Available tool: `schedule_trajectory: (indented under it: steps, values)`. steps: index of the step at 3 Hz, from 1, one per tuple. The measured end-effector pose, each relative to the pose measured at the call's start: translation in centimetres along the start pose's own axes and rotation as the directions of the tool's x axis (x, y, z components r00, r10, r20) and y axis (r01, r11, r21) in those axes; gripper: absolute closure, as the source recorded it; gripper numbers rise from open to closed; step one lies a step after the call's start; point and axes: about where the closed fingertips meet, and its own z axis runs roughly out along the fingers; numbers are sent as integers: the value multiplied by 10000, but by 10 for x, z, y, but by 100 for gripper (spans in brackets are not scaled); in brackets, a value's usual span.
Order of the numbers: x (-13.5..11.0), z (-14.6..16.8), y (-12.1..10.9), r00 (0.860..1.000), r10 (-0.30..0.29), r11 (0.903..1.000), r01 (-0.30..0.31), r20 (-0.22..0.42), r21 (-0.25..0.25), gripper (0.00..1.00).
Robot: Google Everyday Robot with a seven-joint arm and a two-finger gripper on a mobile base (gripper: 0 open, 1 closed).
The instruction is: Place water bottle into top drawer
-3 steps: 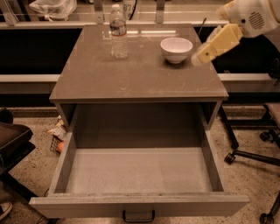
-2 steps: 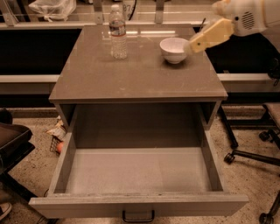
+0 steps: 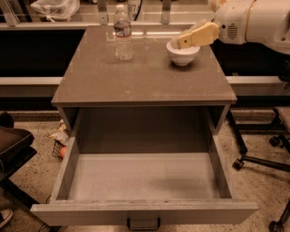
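The water bottle (image 3: 123,34) stands upright at the back left of the cabinet top (image 3: 136,77), clear with a white cap. The top drawer (image 3: 144,181) is pulled fully out below, with a bare flat bottom and a dark handle (image 3: 143,224) on its front panel. My gripper (image 3: 182,41) comes in from the upper right on a white arm (image 3: 253,20). Its cream tip hangs just over the white bowl, well to the right of the bottle.
A white bowl (image 3: 182,53) sits at the back right of the cabinet top. A black seat (image 3: 11,145) stands at the left, and chair legs with castors (image 3: 253,158) at the right. A plastic bag (image 3: 50,7) lies on the counter behind. Litter (image 3: 61,136) lies on the floor beside the drawer.
My gripper has swung left from beside the bowl's right side to over the bowl. The bottle, bowl and drawer have not moved.
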Motion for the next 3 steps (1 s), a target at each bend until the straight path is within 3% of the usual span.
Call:
schedule_trajectory:
  steps: [2, 3]
  values:
    - [3, 17, 2, 9996, 263, 9996, -263, 94, 74, 0]
    - [14, 60, -11, 9966, 727, 9971, -736, 388, 215, 0]
